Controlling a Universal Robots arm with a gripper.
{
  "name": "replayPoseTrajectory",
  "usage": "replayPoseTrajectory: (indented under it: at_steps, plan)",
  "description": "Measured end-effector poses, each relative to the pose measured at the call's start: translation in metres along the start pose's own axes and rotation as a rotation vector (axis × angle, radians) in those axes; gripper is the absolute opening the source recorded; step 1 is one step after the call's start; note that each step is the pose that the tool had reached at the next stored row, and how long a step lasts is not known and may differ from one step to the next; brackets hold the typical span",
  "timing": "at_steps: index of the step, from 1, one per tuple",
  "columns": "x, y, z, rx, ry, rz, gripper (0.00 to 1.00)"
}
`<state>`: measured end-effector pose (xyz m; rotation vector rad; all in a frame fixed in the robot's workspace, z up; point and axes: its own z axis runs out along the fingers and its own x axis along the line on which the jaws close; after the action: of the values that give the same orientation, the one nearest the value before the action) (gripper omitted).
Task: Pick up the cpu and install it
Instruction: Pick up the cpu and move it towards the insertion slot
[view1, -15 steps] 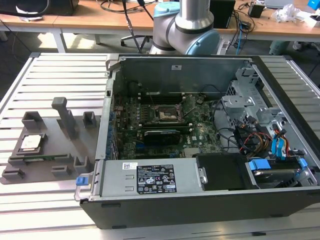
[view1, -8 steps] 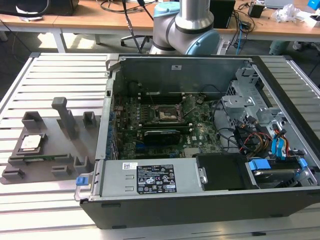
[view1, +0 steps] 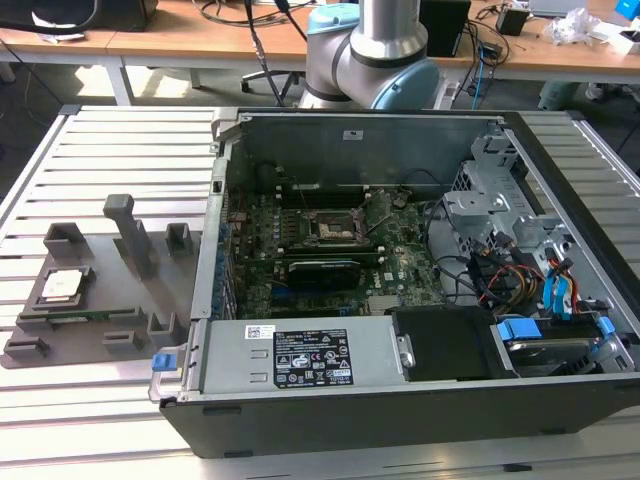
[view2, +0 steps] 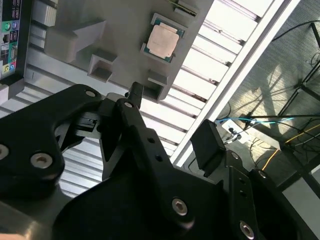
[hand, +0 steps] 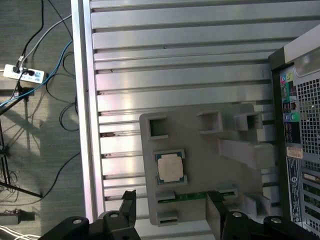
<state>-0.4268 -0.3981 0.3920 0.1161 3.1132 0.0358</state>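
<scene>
Exterior view: cpu (view1: 62, 285) lies flat, silver top up, seated in a recess of the grey fixture plate (view1: 95, 250) on the slatted table (view1: 110, 150); plate sits at the exterior view's left of the open computer case (view1: 400, 400); motherboard socket (view1: 330, 228) is inside the case, well apart from the cpu; arm (view1: 375, 50) rises behind the case.

First wrist view: gripper (hand: 171, 198) above the plate (hand: 200, 155); fingers (hand: 129, 205) spread apart, nothing between them; cpu (hand: 170, 167) just beyond the fingertips, in line with the gap, untouched; case (hand: 300, 150) off past one finger's outer side.

Second wrist view: gripper (view2: 169, 112) has fingers (view2: 207, 142) wide apart and empty; cpu (view2: 163, 42) ahead of the tips on the plate (view2: 120, 30), clear of both.
</scene>
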Motion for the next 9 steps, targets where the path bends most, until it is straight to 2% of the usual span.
replayPoseTrajectory:
  at_steps: [1,2,3,4,5,9]
  plan:
    - [0.0,0.0,0.0,0.0001,0.0,0.0,0.66]
    - [0.0001,0.0,0.0,0.0017,-0.0001,0.0,0.66]
    - [0.0002,0.0001,0.0,0.0125,-0.0009,0.0,0.66]
    - [0.0,0.0002,0.0,0.0456,-0.0032,-0.004,0.66]
    - [0.0001,0.0002,0.0004,0.0562,-0.0037,-0.013,0.66]
    - [0.0001,0.0003,0.0004,0.0572,-0.0035,-0.026,0.66]
